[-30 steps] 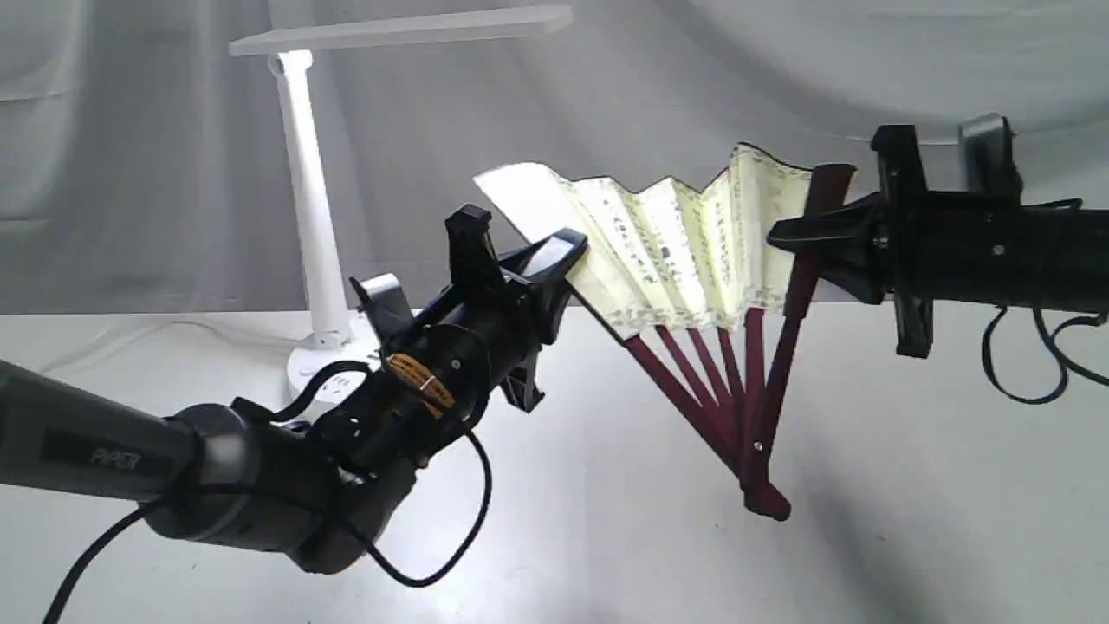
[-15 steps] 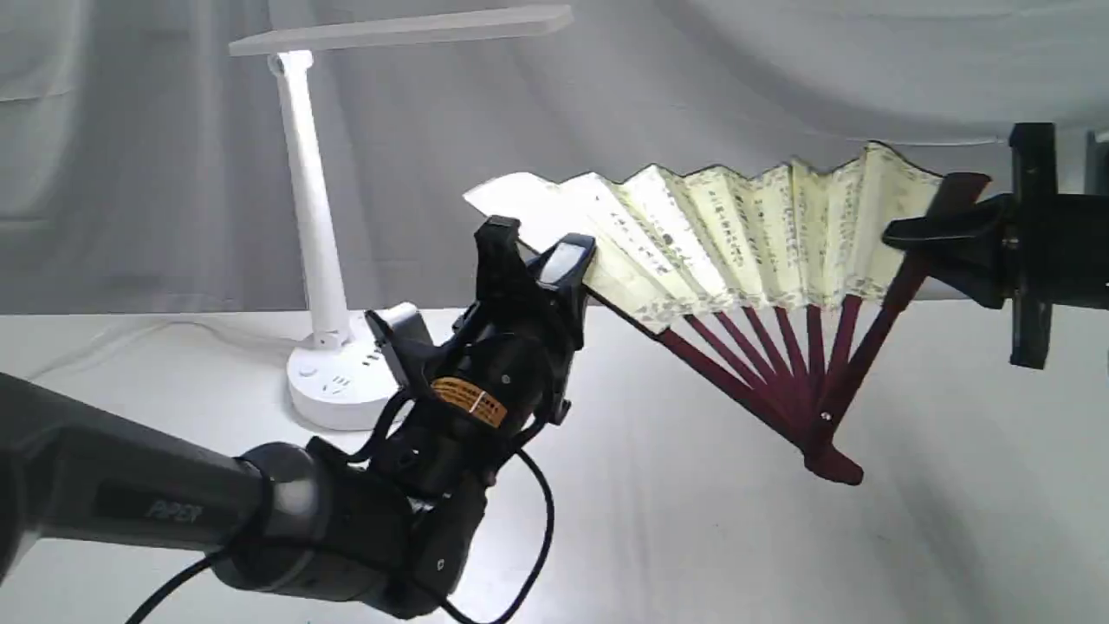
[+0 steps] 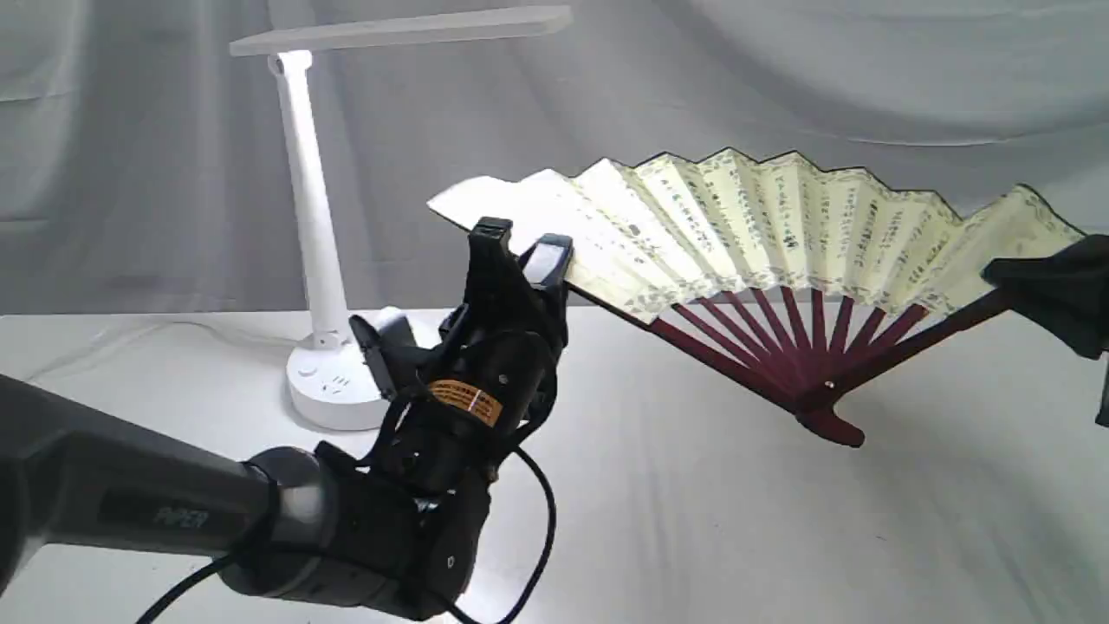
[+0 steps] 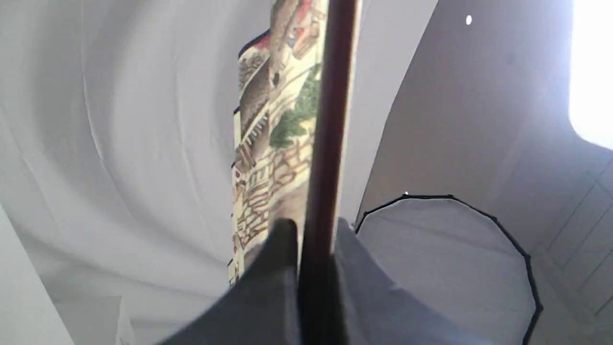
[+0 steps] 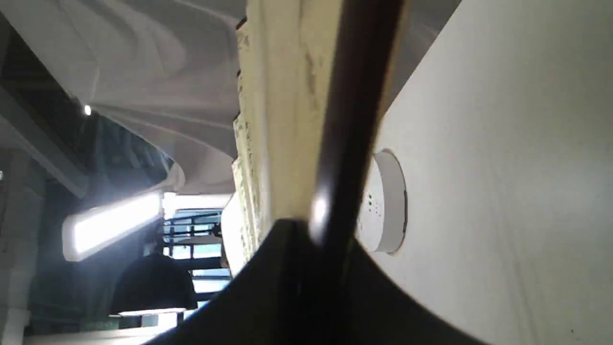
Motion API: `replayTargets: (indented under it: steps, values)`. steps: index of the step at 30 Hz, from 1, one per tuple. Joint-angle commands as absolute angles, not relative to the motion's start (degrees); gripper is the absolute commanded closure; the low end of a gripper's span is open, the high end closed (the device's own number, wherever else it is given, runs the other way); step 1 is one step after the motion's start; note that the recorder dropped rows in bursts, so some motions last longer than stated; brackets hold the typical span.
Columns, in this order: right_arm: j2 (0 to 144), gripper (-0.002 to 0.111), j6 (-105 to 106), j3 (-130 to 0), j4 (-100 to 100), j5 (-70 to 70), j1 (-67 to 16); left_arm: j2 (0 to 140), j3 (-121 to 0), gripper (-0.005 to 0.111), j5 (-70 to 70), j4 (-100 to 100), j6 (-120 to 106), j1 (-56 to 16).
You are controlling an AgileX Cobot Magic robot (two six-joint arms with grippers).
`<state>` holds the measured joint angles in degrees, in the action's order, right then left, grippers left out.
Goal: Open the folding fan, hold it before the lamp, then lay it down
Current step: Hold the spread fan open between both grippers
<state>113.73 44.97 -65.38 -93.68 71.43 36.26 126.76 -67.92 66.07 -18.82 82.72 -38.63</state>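
Spread wider than before, fan (image 3: 780,230) spans left gripper (image 3: 525,251) and right gripper (image 3: 1009,279), each clamped on a guard.

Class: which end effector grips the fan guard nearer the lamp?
The left end effector, beside the lamp; the right end effector holds the folding fan farther away.

Over one second | folding fan (image 3: 780,234) spread from a narrow wedge into a broad arc, many more pleats and ribs showing | right claw (image 3: 996,276) carried its guard far right, now half out of the exterior view | left claw (image 3: 520,249) kept in place and turned more upright, its guard end following
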Motion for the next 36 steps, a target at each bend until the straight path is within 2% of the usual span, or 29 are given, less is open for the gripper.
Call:
replayTargets:
  steps: [1,7,20,36]
  values:
    - [113.49,0.108,50.05,-62.07,-93.35,69.83,38.34,125.27,-68.24,0.107,69.96,-23.13,83.51,-38.29]
    - [113.49,0.108,53.7,-56.35,-99.71,69.96,39.99,125.27,-68.35,0.107,69.96,-23.79,81.49,-38.29]
    - [113.49,0.108,60.48,-48.22,-99.95,69.96,40.1,125.27,-68.35,0.107,69.96,-26.82,78.6,-38.29]
    - [113.49,0.108,61.37,-48.1,-99.95,69.96,39.98,125.27,-73.07,0.107,69.96,-30.92,74.87,-38.29]
